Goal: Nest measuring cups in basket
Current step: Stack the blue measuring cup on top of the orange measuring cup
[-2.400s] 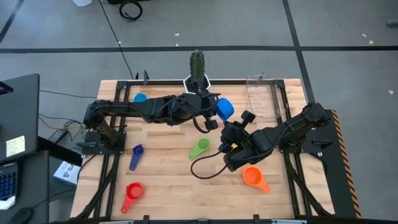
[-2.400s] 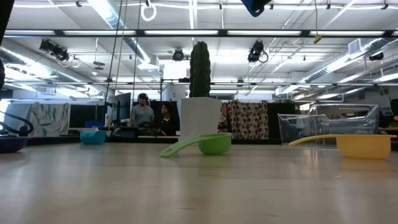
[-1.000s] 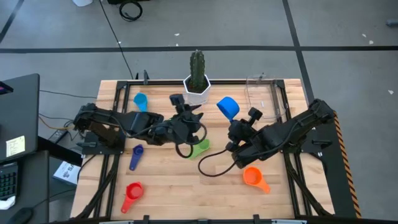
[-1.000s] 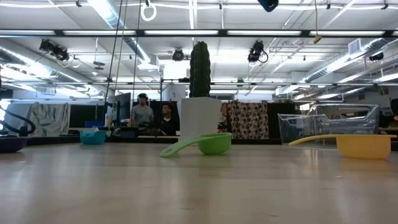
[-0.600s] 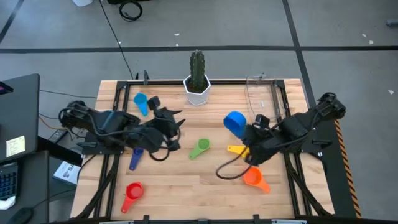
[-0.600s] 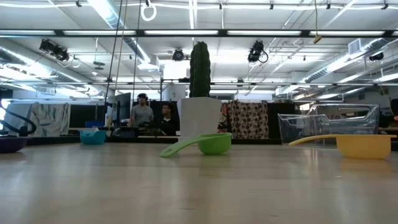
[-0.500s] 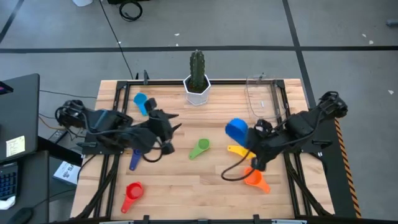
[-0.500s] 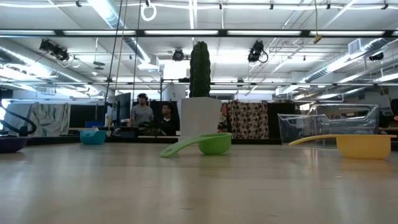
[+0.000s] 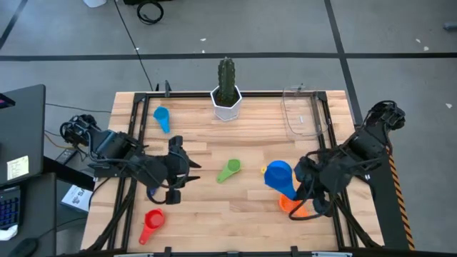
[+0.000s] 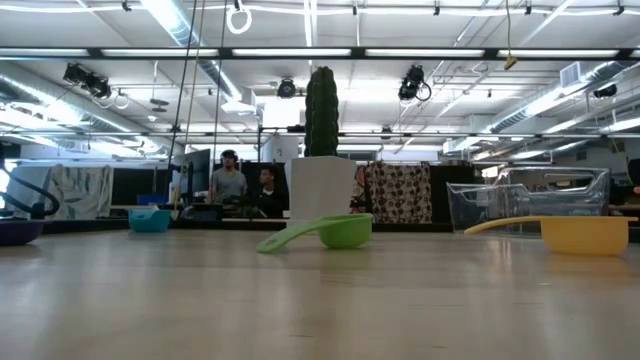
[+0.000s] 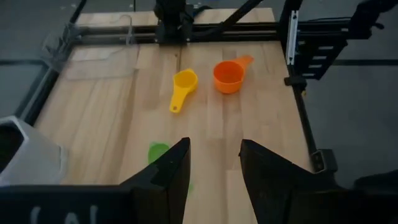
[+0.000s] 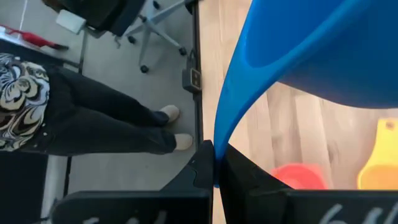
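Observation:
A blue measuring cup [image 9: 277,173] hangs over the table's right half with my right gripper [image 9: 295,187] shut on it. It covers the yellow cup [image 11: 183,84] from above. The orange cup [image 9: 288,205] lies just near of it. My left gripper [image 9: 183,168] stands open over the left half, holding nothing, and the green cup [image 9: 228,169] lies on the wood to its right. The light blue cup [image 9: 161,116] lies at the far left and the red cup [image 9: 151,223] at the near left. The clear basket [image 9: 303,114] stands at the far right. My right gripper pinches the blue cup's flat handle [image 12: 217,155] between its two fingers, seen edge-on in the right wrist view. The fingers slant down from the table's right side. The bowl [image 12: 323,50] stands out past the fingertips, tilted and lifted clear of the table.
A white pot with a cactus [image 9: 226,93] stands at the far edge's middle. A dark cup [image 10: 15,232] lies at the left in the low view. A person's legs [image 12: 93,118] stand beside the table's edge. Bare wood lies between the green cup and the near edge.
My right gripper has carried the blue cup from near the basket toward the near edge and a little right, tipping downward, until the cup is over the yellow cup. My left gripper, open throughout, has drawn back toward the left and near edges, away from the cactus pot.

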